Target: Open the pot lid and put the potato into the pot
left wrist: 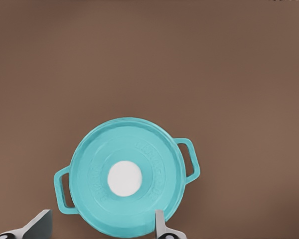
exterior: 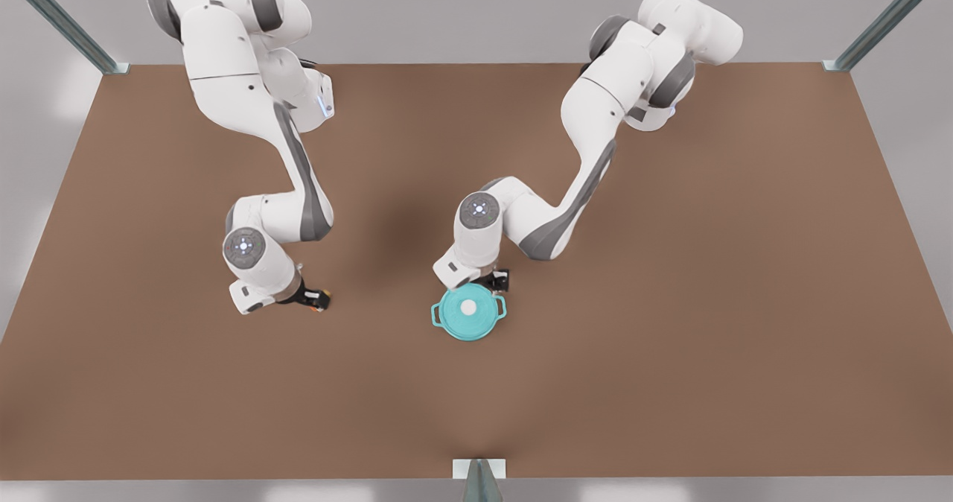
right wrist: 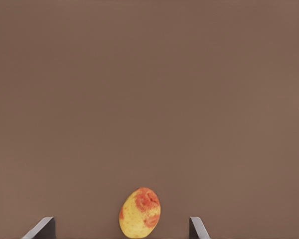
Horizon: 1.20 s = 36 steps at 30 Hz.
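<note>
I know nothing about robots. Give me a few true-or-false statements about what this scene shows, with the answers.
1. The pot lid sits on the pot. True.
2. The potato is already inside the pot. False: it lies on the brown table, between the open fingers of the right gripper.
3. The left gripper is clamped on the lid's white knob. False: it is open, hanging above the lid's edge.
4. The pot has two loop handles on opposite sides. True.
5. The lid is red. False: it is teal with a white knob.
</note>
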Each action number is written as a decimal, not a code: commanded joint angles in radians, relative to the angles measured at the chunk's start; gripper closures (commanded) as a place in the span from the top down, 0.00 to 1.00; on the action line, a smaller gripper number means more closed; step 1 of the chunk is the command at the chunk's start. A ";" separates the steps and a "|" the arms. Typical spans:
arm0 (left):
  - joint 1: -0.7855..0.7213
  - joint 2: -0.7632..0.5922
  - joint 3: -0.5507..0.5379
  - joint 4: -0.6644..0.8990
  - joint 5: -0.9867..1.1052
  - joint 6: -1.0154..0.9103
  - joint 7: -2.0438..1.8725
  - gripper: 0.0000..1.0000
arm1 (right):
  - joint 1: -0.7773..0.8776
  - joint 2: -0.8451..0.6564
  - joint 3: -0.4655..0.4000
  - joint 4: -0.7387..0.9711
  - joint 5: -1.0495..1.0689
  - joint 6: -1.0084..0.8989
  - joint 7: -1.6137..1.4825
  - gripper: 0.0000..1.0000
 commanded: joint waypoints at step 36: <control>-0.032 0.101 0.050 0.030 0.100 0.100 -0.377 0.28 | 0.030 0.136 0.008 -0.121 -0.041 0.316 0.327 0.94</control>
